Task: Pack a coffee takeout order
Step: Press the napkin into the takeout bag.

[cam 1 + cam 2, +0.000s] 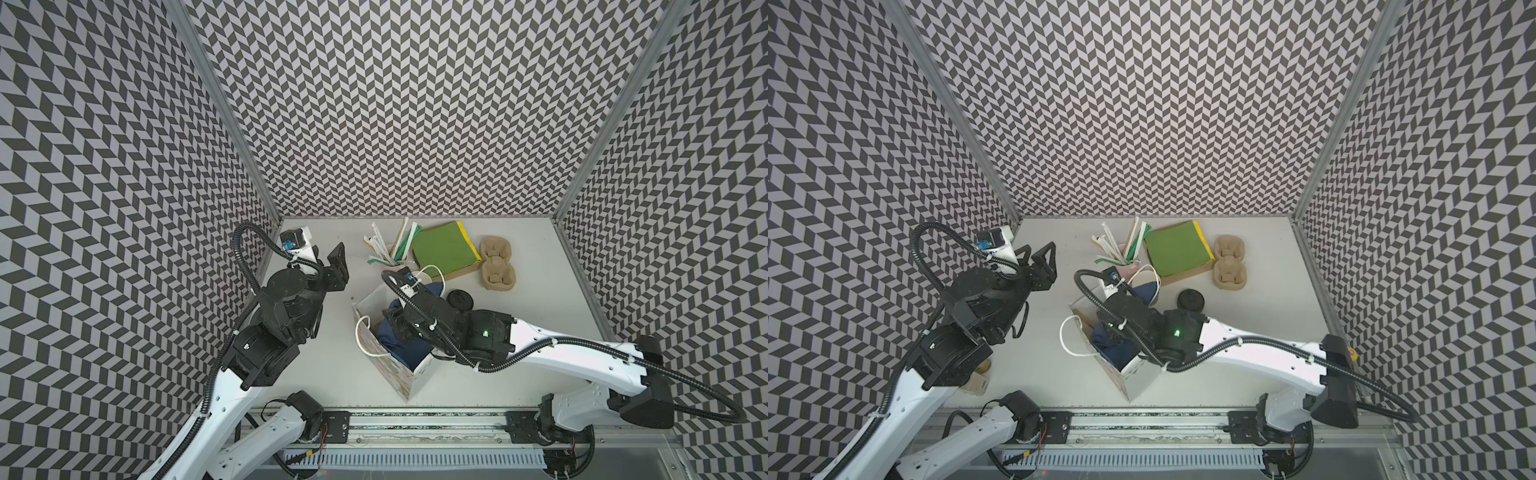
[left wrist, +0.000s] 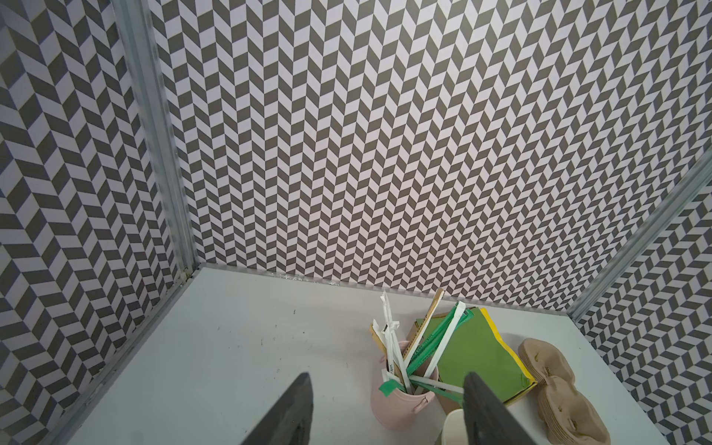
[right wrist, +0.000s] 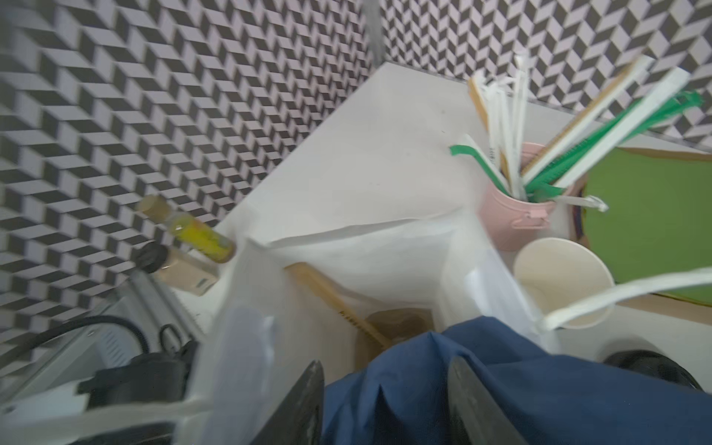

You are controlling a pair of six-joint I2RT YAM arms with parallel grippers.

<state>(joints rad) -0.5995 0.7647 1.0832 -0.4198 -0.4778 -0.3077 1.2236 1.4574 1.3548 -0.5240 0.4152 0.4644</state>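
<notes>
Right claw (image 3: pixel 387 362) sits at the mouth of the white paper bag (image 3: pixel 366 246), jaws apart, with the dark blue napkin (image 3: pixel 539 404) bunched between them and draped over the bag's edge. Left claw (image 1: pixel 1038 257) hangs spread, empty. The white-lined paper cup (image 3: pixel 562 281) stands lidless just beside the bag. The black round plastic lid (image 1: pixel 459 300) and the tan moulded-pulp carrier stack (image 1: pixel 496 266) lie on the table.

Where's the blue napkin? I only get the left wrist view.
Observer: In the bag, under the right gripper.
Operator: Is it gripped?
Observer: No, the jaws stand apart, with the napkin bunched between them.
Operator: And the lid?
Observer: The lid lies on the table beside the bag, not on the cup.
</notes>
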